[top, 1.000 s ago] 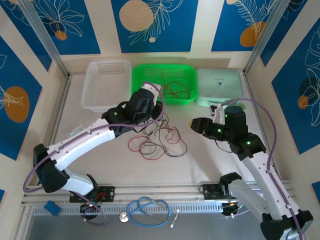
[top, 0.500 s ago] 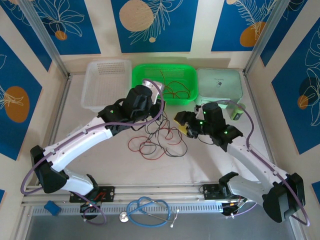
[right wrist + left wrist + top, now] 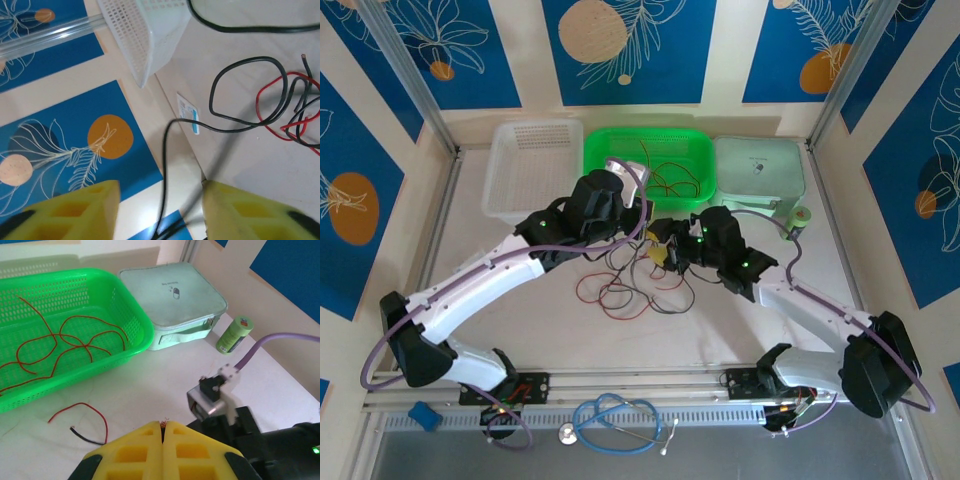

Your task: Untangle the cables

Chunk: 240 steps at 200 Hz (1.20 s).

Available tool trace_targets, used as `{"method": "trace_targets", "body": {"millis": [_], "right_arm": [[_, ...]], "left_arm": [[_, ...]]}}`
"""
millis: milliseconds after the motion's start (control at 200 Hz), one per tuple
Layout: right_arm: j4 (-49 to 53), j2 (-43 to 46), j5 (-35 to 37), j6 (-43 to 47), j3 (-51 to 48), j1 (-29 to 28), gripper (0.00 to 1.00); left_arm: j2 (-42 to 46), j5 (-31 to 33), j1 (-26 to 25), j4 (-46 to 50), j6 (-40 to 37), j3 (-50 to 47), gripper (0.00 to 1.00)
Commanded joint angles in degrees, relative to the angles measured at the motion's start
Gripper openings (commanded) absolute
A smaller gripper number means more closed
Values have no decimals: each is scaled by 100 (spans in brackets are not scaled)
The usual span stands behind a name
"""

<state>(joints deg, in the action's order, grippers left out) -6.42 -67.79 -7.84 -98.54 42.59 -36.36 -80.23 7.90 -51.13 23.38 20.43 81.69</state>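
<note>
A white basket is set far left. The left gripper is pressed closed above the tangled cables on the table, near a green basket. A black strand is straddled by the parted right gripper. A pale case is placed rightward.

- The middle of the surface is covered by the cables, which are spread in loose loops.
- Above that tangle, the left end effector and the right end effector are crowded close together.
- The far edge is walled off by a white basket, a green basket and a pale case, set side by side.
- A green can is stood just beside the case.
- Bare surface is found open at front centre and along the right side.
</note>
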Motion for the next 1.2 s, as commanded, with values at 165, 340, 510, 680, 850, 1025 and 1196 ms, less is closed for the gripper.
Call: {"method": "trace_targets", "body": {"millis": [165, 340, 510, 680, 850, 1025, 1196], "right_arm": [[296, 83, 501, -111, -122, -82, 0], [753, 178, 837, 141, -358, 3, 0], [1094, 178, 1143, 367, -646, 133, 0], [1474, 144, 1477, 622, -861, 199, 0], [1573, 35, 1657, 721, -1156, 282, 0], [1676, -191, 1806, 934, -1215, 366, 0], [1757, -429, 1926, 1113, -1208, 384, 0]], "left_arm": [[361, 131, -11, -146, -340, 202, 0], [446, 376, -6, -47, -598, 626, 0], [485, 522, -6, -35, -786, 950, 0], [499, 614, -7, -51, -922, 1158, 0], [443, 634, -2, -43, -1014, 1361, 0], [409, 603, -8, -61, -1050, 1479, 0], [399, 623, -2, -26, -1123, 1606, 0]]}}
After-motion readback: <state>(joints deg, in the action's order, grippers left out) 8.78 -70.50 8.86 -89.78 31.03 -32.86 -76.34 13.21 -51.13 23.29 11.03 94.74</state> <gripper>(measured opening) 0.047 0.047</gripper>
